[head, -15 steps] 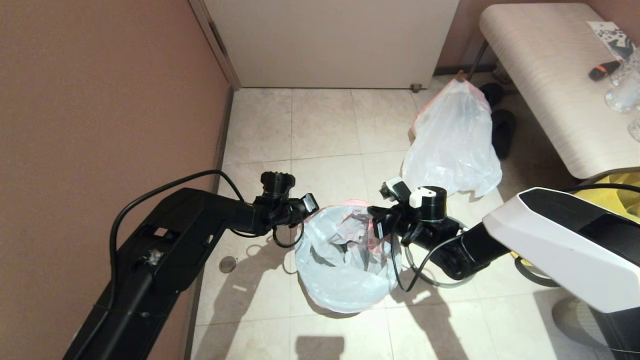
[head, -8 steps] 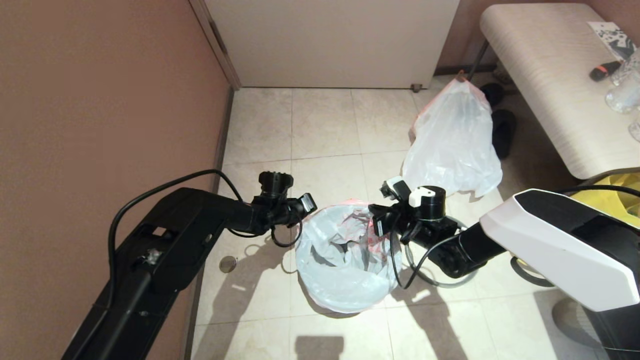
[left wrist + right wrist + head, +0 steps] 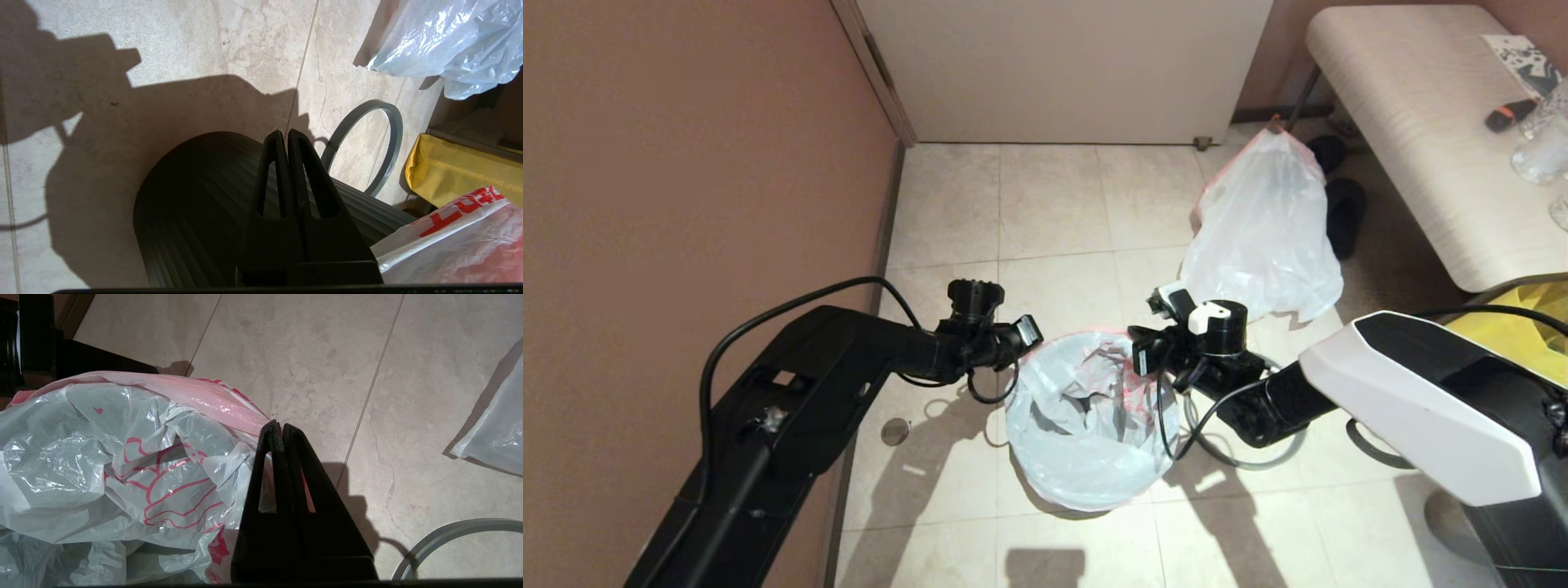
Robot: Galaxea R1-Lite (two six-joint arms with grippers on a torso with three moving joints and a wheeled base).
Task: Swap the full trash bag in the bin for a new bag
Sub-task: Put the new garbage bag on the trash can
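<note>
I had the new bag (image 3: 1086, 425) draped over the black bin (image 3: 196, 204), with the full trash bag (image 3: 1262, 237) set well apart by the bench. The step in hand looked like seating the hem. The left gripper (image 3: 284, 136) sat at the bin's left edge and the right gripper (image 3: 278, 428) at its right edge, both pinched together, holding nothing I could see. Next I judged the grey ring (image 3: 367, 143) needed fetching. Only the left wrist view showed the bin's ribbed wall; the head view hid it under plastic.
</note>
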